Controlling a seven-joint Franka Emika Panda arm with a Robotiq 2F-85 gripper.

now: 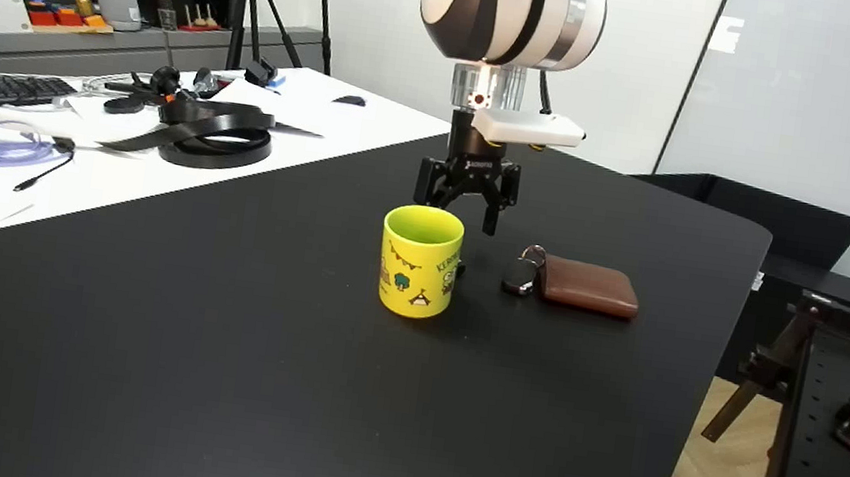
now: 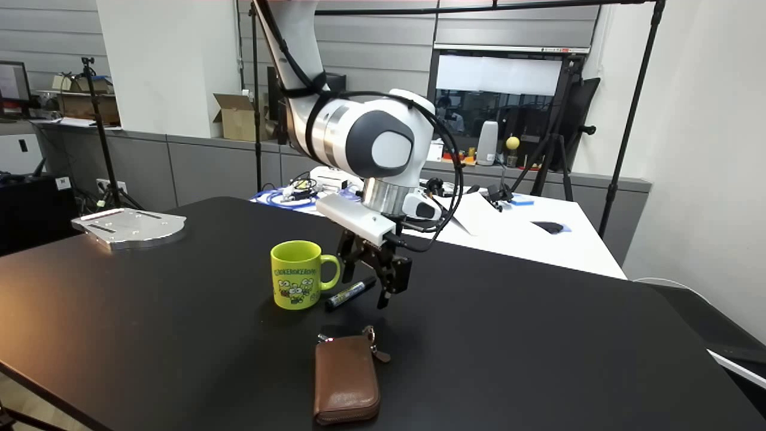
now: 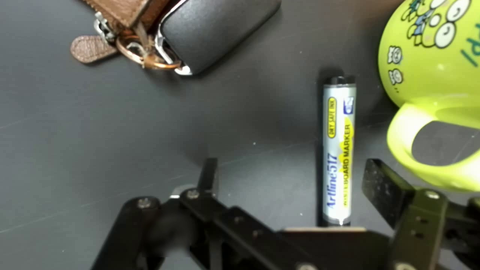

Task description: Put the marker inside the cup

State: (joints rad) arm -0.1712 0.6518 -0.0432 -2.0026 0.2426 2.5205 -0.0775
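The marker [image 3: 339,150] lies on the black table, with a grey-white printed barrel and black ends. It also shows in an exterior view [image 2: 351,294] beside the cup's handle. The yellow cup [image 2: 296,278] stands upright with its mouth up; it also shows in an exterior view [image 1: 418,270], where it hides nearly all of the marker. In the wrist view the cup [image 3: 435,82] is at the right. My gripper [image 3: 292,168] is open and empty, above the table. In the wrist view the marker appears between its fingers, closer to the right finger, its lower end hidden behind the gripper.
A brown wallet [image 2: 347,380] with a key ring and a black fob [image 3: 219,32] lies near the marker, on the side away from the cup's handle. A metal plate [image 2: 131,226] sits on the table's far edge. A white table [image 1: 303,103] with cables adjoins.
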